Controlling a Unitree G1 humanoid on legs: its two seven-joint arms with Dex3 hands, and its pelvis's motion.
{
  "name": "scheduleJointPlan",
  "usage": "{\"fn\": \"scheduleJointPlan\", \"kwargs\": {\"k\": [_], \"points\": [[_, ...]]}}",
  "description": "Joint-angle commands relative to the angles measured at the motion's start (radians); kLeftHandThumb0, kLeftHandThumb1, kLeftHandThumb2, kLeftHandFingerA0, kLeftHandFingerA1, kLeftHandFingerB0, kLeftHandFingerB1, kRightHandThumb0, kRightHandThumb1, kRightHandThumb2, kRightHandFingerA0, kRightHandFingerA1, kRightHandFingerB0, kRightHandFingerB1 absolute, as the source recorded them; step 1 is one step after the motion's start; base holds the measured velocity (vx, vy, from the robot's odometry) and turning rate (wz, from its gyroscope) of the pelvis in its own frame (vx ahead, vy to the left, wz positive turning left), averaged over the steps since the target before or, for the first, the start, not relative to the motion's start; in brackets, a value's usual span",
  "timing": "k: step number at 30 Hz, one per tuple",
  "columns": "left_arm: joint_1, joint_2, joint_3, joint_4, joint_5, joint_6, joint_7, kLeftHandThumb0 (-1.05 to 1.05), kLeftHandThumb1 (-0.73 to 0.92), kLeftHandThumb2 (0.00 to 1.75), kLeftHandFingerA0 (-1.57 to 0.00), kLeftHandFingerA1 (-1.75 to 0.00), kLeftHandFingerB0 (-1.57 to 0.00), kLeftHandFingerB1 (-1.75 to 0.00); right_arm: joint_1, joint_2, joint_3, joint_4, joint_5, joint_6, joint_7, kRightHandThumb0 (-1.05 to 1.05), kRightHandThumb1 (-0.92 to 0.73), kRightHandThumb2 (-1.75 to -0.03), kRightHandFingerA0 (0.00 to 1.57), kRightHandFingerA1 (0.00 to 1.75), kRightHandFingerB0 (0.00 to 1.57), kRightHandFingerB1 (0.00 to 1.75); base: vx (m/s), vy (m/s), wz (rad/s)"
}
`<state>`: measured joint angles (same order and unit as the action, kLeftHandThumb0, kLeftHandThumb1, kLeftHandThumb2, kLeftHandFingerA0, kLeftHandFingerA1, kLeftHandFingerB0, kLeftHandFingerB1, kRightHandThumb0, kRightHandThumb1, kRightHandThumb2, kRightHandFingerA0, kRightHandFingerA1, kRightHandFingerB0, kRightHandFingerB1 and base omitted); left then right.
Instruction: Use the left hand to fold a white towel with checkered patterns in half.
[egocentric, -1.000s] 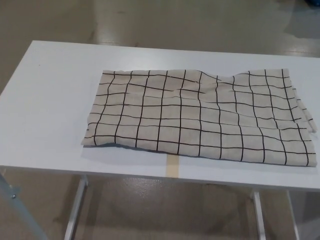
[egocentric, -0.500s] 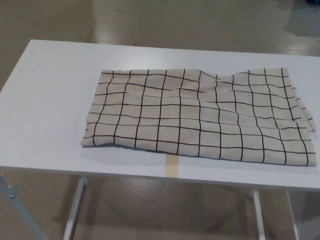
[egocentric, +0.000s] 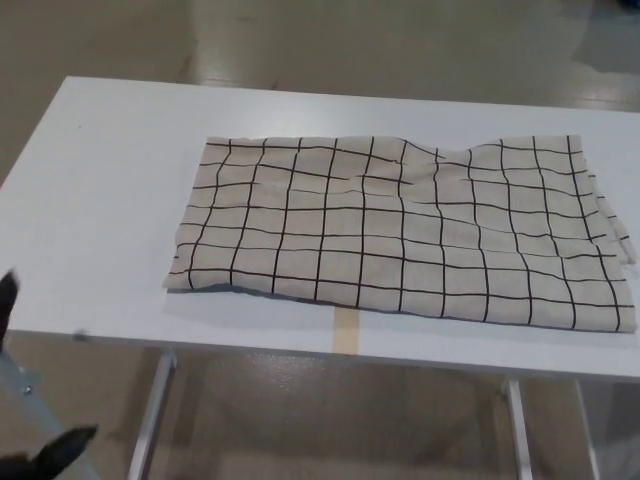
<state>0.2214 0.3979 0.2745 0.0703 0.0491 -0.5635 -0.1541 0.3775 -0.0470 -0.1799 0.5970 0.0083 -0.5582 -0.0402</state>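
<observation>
One checked towel (egocentric: 400, 232) on one white table (egocentric: 100, 200), left hand (egocentric: 30, 400) mostly cut off, two fingertips apart, nothing held.

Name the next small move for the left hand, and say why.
Probably reach up toward the towel's near-left corner: the left hand only shows at the picture's lower-left edge, below the table, holding nothing, and the towel lies flat, untouched.

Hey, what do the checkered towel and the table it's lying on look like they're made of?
The towel looks like a thin woven fabric, perhaps cotton or linen: matte off-white with black grid lines, soft wrinkles and layered edges at its right end. The table top seems a smooth white laminate or painted board, faintly glossy, with pale metal-looking legs below. A tan strip, maybe tape, marks its front edge.
</observation>
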Motion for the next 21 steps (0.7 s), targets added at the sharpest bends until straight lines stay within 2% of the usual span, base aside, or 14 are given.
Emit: {"fn": "scheduleJointPlan", "kwargs": {"k": [1, 2, 3, 15, 16, 17, 18, 19, 20, 21], "points": [[-0.224, 0.051, -0.124, -0.225, 0.484, 0.008, 0.074, -0.62, 0.39, 0.74, 0.0, -0.06, -0.03, -0.11, 0.024, -0.003, 0.026, 0.021, -0.036, -0.07, -0.001, -0.43, -0.66, -0.75, 0.13, 0.41, 0.15, 0.37, 0.0, 0.0, 0.0], [-0.232, 0.052, -0.13, -0.224, 0.494, 0.011, 0.075, -0.62, 0.39, 0.74, 0.0, -0.06, -0.03, -0.11, 0.023, -0.003, 0.026, 0.024, -0.037, -0.073, -0.003, -0.43, -0.66, -0.75, 0.13, 0.41, 0.15, 0.37, 0.0, 0.0, 0.0], [-0.254, 0.055, -0.147, -0.211, 0.518, 0.019, 0.08, -0.61, 0.39, 0.73, 0.0, -0.06, -0.02, -0.13, 0.02, -0.004, 0.025, 0.03, -0.037, -0.079, -0.006, -0.36, -0.73, -0.62, 0.18, 0.36, 0.17, 0.31, 0.0, 0.0, 0.0], [-0.598, 0.086, -0.45, 0.166, 0.833, 0.165, 0.207, -0.61, 0.39, 0.72, 0.0, -0.02, 0.0, -0.12, 0.039, -0.004, 0.017, -0.005, -0.012, -0.059, -0.003, -0.34, -0.72, -0.62, 0.2, 0.36, 0.19, 0.31, 0.0, 0.0, 0.0], [-0.644, 0.094, -0.493, 0.221, 0.873, 0.195, 0.207, -0.43, 0.5, 0.55, 0.0, -0.02, 0.0, -0.17, 0.04, -0.006, 0.016, -0.007, -0.011, -0.062, 0.0, -0.4, -0.66, -0.73, 0.17, 0.41, 0.18, 0.38, 0.0, 0.0, 0.0], [-0.655, 0.096, -0.504, 0.234, 0.881, 0.202, 0.206, -0.43, 0.5, 0.55, 0.0, -0.02, 0.0, -0.17, 0.04, -0.006, 0.016, -0.007, -0.011, -0.064, 0.0, -0.4, -0.66, -0.73, 0.17, 0.41, 0.18, 0.38, 0.0, 0.0, 0.0], [-0.673, 0.102, -0.52, 0.254, 0.896, 0.214, 0.207, -0.32, 0.52, 0.55, 0.0, -0.02, 0.0, -0.17, 0.038, -0.006, 0.016, -0.006, -0.012, -0.066, -0.001, -0.4, -0.66, -0.73, 0.17, 0.41, 0.18, 0.38, 0.0, 0.0, 0.0], [-0.692, 0.108, -0.536, 0.275, 0.911, 0.225, 0.205, -0.25, 0.47, 0.72, 0.0, -0.01, 0.0, -0.15, 0.036, -0.006, 0.017, -0.007, -0.013, -0.066, -0.003, -0.4, -0.66, -0.73, 0.17, 0.41, 0.18, 0.38, 0.0, 0.0, 0.0], [-0.706, 0.112, -0.549, 0.291, 0.921, 0.234, 0.206, -0.25, 0.47, 0.72, 0.0, -0.01, 0.0, -0.15, 0.035, -0.006, 0.017, -0.007, -0.014, -0.066, -0.004, -0.4, -0.66, -0.73, 0.17, 0.41, 0.18, 0.38, 0.0, 0.0, 0.0], [-0.735, 0.117, -0.576, 0.324, 0.938, 0.254, 0.205, -0.1, 0.48, 0.74, 0.0, 0.0, 0.0, -0.14, 0.034, -0.005, 0.017, -0.01, -0.016, -0.064, -0.009, -0.34, -0.72, -0.61, 0.21, 0.36, 0.2, 0.32, 0.0, 0.0, 0.0]]}}
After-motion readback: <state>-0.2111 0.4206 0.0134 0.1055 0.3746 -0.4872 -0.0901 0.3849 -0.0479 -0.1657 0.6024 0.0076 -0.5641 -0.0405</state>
